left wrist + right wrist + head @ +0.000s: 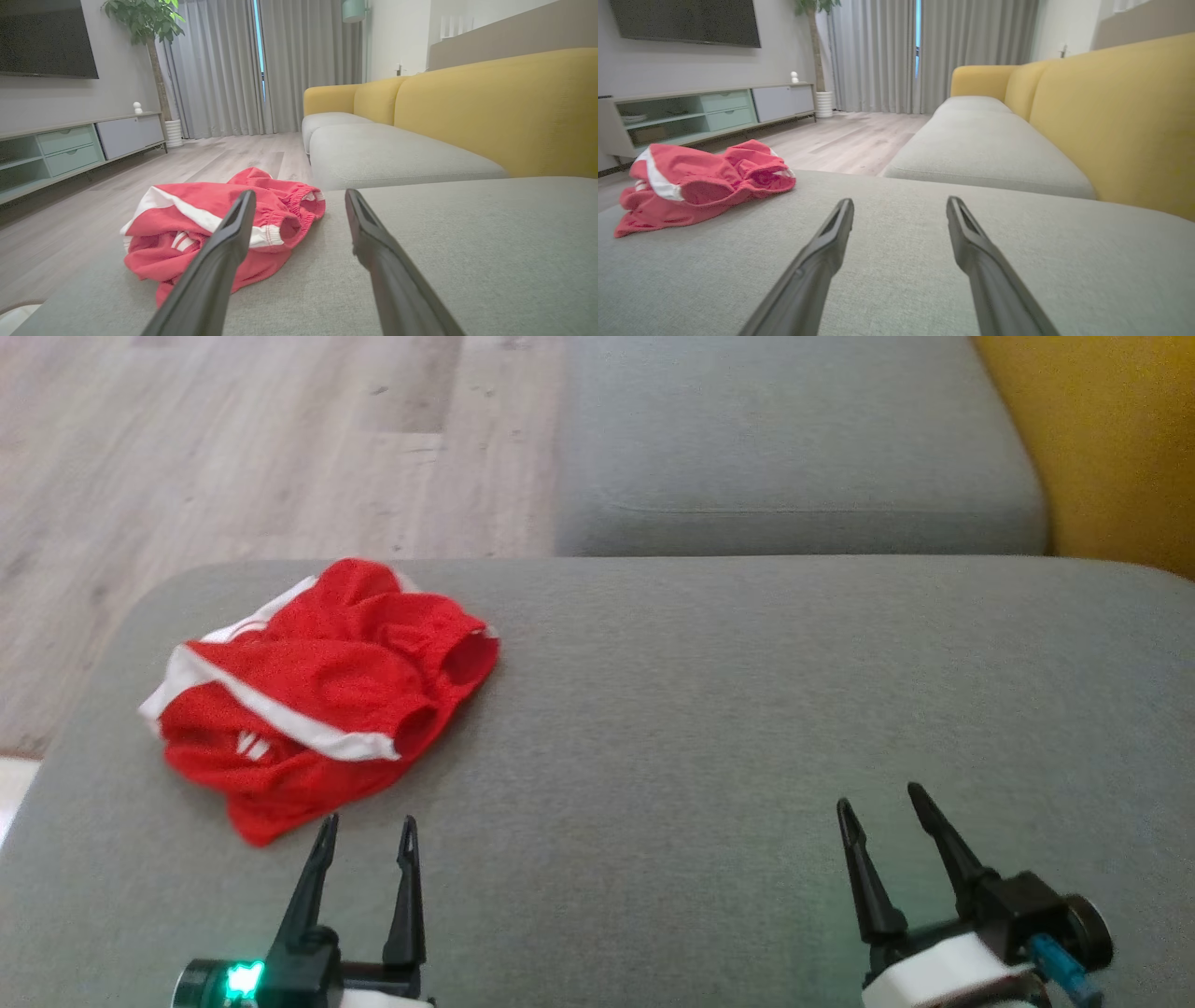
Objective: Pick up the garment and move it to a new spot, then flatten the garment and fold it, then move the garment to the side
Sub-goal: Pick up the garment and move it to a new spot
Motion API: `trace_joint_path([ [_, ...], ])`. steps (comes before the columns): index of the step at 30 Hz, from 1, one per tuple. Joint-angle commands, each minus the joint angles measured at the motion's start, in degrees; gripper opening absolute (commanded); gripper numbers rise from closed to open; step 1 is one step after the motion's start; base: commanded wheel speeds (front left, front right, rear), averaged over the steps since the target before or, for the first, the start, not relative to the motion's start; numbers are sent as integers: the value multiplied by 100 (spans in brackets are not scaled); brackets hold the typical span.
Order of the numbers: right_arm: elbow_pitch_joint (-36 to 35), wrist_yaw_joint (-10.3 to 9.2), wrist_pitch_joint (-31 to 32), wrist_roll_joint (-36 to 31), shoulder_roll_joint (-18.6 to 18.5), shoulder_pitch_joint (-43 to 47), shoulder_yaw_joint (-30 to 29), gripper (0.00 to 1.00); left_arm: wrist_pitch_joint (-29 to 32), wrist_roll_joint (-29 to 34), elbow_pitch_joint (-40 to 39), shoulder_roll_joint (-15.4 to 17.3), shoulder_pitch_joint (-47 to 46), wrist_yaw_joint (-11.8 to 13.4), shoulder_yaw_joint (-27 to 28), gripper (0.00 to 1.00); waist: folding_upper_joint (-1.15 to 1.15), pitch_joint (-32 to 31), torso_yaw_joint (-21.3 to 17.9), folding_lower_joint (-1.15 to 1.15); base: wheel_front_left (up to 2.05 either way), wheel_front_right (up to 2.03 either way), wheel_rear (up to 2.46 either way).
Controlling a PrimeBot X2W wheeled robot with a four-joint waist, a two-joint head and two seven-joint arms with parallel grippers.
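The red garment (317, 695) lies in a crumpled heap, white bands and a gathered waistband showing among its folds. It sits on the grey cushion (747, 709), close to that cushion's far left corner and not far from the edge where the wooden floor (233, 448) begins.

The left hand (369, 826) is just on the near side of it, both dark fingers pointing toward the cloth and standing well apart with nothing between them. The outer fingertip comes right up to the garment's near hem; from where I stand I cannot tell whether it touches. From the left wrist, most of the heap lies off to the left of the gap between the fingers.

The right hand (878, 798) is well away across the bare cushion, its fingers spread too and holding nothing.

Beyond lies a second grey seat (794, 439), with the sofa's yellow back (1111, 439) along the right. Across the floor stand a low cabinet (70, 149), a potted plant (145, 18) and grey curtains (224, 65).
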Motion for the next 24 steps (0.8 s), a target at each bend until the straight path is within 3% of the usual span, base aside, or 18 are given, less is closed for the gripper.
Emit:
trace_joint_path([
  [1,-192,-4,-62,24,-47,-97,134,100,-70,78,-162,20,-199,13,152,100,0,14,238,0,0,0,0],
  [5,-189,-4,-62,73,-47,-66,128,100,-70,104,-135,50,-168,17,139,100,0,48,832,0,0,0,0],
  [12,-177,-4,-62,107,-47,-131,254,100,-70,104,-146,191,-45,47,254,100,0,70,1491,0,0,0,0],
  [18,-171,-4,-62,106,-47,-128,284,100,-70,64,-184,282,109,82,393,100,0,67,1731,0,0,0,0],
  [24,-144,-4,-62,15,-47,-105,283,100,-70,44,-473,285,-23,-18,393,100,0,158,1700,0,0,0,0],
])
